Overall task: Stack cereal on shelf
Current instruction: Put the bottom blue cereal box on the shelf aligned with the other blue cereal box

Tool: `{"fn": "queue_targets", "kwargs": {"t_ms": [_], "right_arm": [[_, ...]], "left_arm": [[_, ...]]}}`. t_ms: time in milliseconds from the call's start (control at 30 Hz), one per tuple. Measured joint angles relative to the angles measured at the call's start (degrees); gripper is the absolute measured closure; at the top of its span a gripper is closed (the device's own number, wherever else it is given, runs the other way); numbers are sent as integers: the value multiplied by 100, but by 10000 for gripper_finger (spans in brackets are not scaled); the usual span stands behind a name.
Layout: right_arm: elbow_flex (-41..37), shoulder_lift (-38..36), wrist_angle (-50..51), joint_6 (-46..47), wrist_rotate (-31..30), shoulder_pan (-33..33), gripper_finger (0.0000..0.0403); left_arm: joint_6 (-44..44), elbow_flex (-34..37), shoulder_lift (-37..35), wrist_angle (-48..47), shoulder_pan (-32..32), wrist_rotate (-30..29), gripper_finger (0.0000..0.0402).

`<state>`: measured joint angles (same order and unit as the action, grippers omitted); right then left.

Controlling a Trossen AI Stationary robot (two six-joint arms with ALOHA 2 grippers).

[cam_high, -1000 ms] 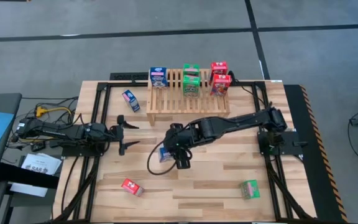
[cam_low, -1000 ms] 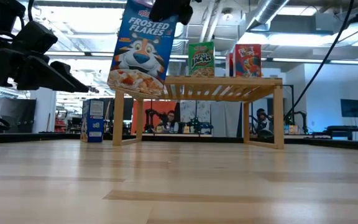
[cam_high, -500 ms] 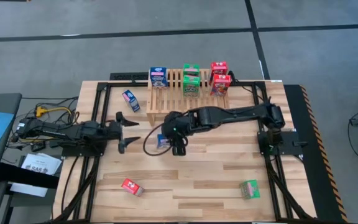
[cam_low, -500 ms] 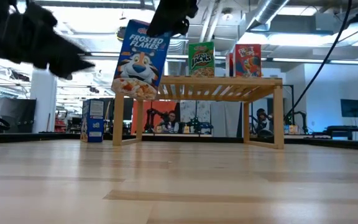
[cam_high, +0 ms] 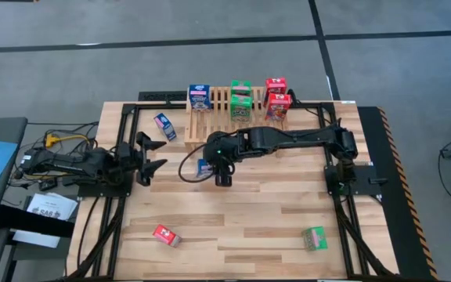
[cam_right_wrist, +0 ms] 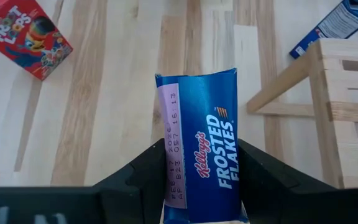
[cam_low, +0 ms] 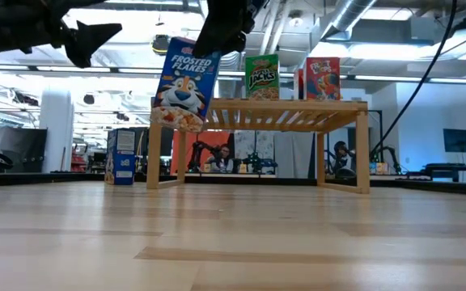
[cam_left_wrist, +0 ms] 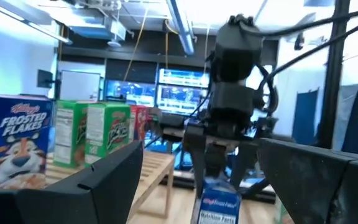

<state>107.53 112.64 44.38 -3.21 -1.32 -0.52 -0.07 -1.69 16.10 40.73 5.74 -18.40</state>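
Blue Frosted Flakes cereal box [cam_high: 204, 166] is in the right gripper [cam_high: 220, 171], carried above the wood-plank tabletop [cam_high: 272, 227] just in front of the light slatted wooden shelf [cam_high: 249, 133], near its left front corner. High view: shelf already carries one blue box [cam_high: 200, 97], two green boxes [cam_high: 240, 100] and two red boxes [cam_high: 277, 102] along the back; loose on the table are a blue box [cam_high: 164, 126] left of the shelf, a red box [cam_high: 165, 235] front-left and a green box [cam_high: 315, 238] front-right. Left gripper [cam_high: 150, 153] is rising left of the shelf, holding nothing. Low view: held box [cam_low: 183, 84] hangs clear of the table, slightly tilted, overlapping the shelf's left end, its lower third below the slat top [cam_low: 281, 105]. Left wrist view: left fingers [cam_left_wrist: 104, 180] spread well apart, nothing between them. Right wrist view: right fingers [cam_right_wrist: 143, 169] clamp the broad faces of the blue box [cam_right_wrist: 199, 149], jaws closed onto it. Judgement: transport step, box not yet placed. Next move calls for lifting above slat height, moving over a free spot on the shelf, levelling the box, lowering, then releasing. Risk: clipping the shelf's front edge or knocking the standing boxes.
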Motion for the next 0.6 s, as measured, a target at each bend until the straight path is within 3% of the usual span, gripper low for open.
{"fn": "queue_targets", "kwargs": {"t_ms": [233, 600], "right_arm": [[99, 7, 54, -49, 11, -2, 209], [529, 4, 26, -200, 11, -2, 209]], "left_arm": [[292, -444, 327, -76, 2, 96, 97], [994, -1295, 1915, -844, 2, 213, 97]]}}
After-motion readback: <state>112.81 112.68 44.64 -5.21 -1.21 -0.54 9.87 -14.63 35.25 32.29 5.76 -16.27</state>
